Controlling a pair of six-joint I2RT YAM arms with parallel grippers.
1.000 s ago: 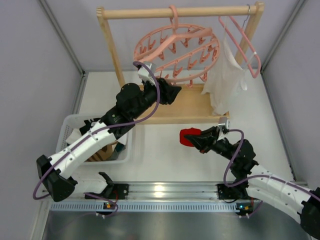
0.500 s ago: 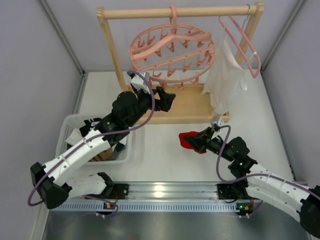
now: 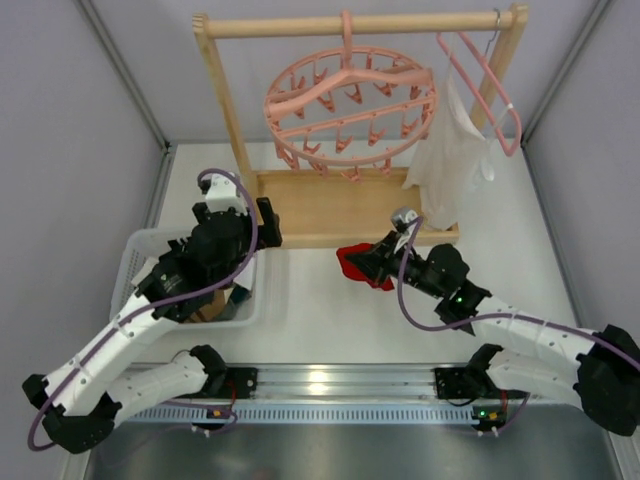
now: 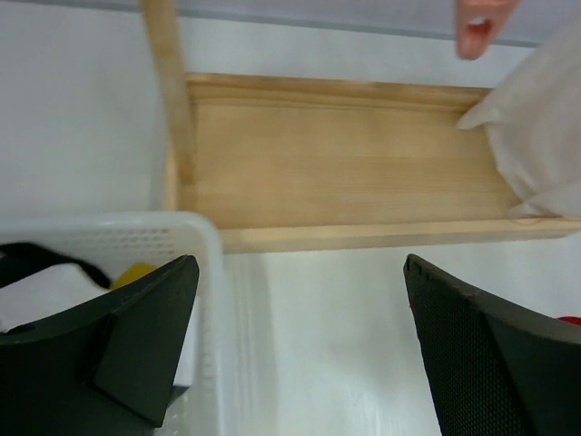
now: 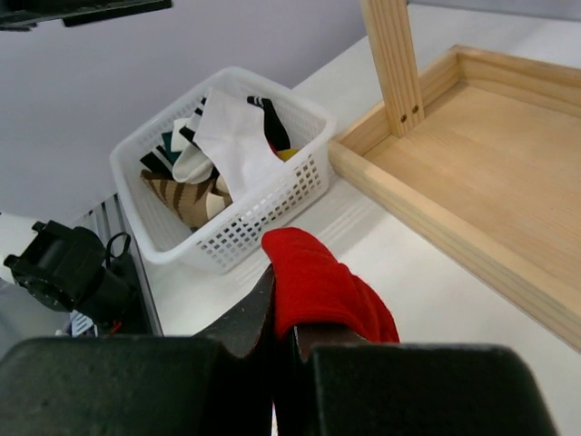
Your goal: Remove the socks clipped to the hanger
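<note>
Tips of the left gripper [image 4: 300,350] in plain view in its wrist view. Only two dark fingers [image 4: 145,336] showing, spread wide, nothing between them. Right gripper [image 5: 283,318] a dark blur in its own view, jaws pinched tight on a red sock [image 5: 320,289], the sock's lower end hidden behind them. Clips on the hanger [image 3: 347,45] small but distinct from above.

Surface: white table [image 3: 320,320], plain grey walls on three sides, metal rail [image 3: 330,380] along the near edge.

Around: hanger hooked on the top bar of a wooden rack [image 3: 350,205], middle of the far edge. Toward the far right corner, a pink coat hanger [image 3: 495,90] and a white garment [image 3: 450,160] drooping to the rack's base. White basket [image 5: 245,232] by the left edge, holding socks [image 5: 231,136], white and striped; left arm crossing over it and covering much of it from above. Red sock held over mid-table, just nearside of the rack's front rail, well apart from the hanger.
</note>
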